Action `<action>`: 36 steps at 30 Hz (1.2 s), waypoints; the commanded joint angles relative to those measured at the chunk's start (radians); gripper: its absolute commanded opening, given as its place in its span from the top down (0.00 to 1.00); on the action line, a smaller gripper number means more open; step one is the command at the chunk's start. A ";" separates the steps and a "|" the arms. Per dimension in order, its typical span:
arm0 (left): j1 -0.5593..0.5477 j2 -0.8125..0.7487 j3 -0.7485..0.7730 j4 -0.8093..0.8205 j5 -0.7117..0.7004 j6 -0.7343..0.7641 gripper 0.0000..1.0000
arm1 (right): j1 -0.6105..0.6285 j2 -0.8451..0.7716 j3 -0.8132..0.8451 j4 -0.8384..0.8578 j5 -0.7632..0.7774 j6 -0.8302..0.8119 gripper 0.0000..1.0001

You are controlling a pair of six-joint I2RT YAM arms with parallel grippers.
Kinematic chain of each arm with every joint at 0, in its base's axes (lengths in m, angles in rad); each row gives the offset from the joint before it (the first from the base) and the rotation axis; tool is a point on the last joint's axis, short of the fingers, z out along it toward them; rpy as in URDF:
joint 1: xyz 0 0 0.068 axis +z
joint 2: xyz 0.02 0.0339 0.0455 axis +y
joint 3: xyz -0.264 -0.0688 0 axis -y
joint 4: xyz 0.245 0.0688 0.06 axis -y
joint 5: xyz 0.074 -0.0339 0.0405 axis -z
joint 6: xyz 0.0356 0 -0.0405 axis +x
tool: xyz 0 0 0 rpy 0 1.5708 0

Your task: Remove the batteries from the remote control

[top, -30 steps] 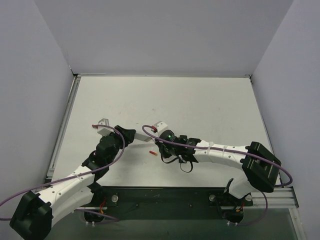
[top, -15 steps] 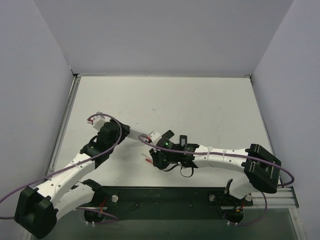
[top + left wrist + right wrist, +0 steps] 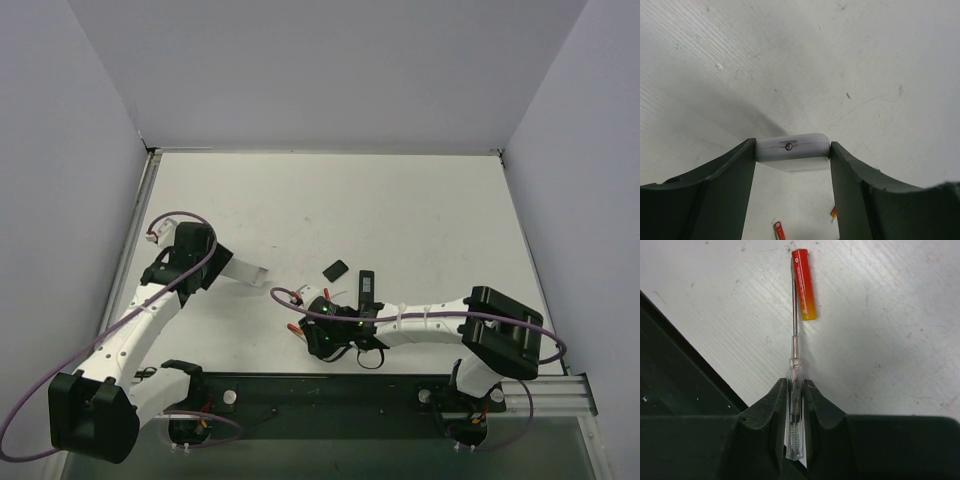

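A slim black bar lies on the table just behind my right arm. My right gripper (image 3: 308,335) (image 3: 795,385) is shut on a thin silver stick with a clear handle (image 3: 795,365). The stick's tip lies along a reddish-orange battery (image 3: 804,284), which also shows in the top view (image 3: 293,327). My left gripper (image 3: 225,266) (image 3: 793,150) is shut on the end of the remote control, a whitish flat strip (image 3: 793,152) at the left. One more battery lies on the table below it.
A small black squarish cover piece (image 3: 336,268) lies left of the black bar. The black base rail (image 3: 330,395) runs along the near edge, close to my right gripper. White walls enclose the table (image 3: 400,200).
My left arm swung back to the left with the white strip. My right gripper moved toward the near edge with the stick, uncovering the black bar and the cover piece.
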 commanded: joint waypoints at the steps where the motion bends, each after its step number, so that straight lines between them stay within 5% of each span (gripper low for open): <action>1: 0.004 0.022 0.036 -0.036 0.062 0.018 1.00 | 0.002 -0.057 -0.038 -0.020 0.089 0.060 1.00; 25: -0.032 0.367 0.018 -0.022 0.255 0.093 1.00 | -0.050 -0.303 -0.065 -0.167 0.261 0.072 1.00; 36: -0.106 0.439 0.053 0.103 0.381 0.133 0.76 | -0.202 -0.576 -0.143 -0.296 0.299 0.046 1.00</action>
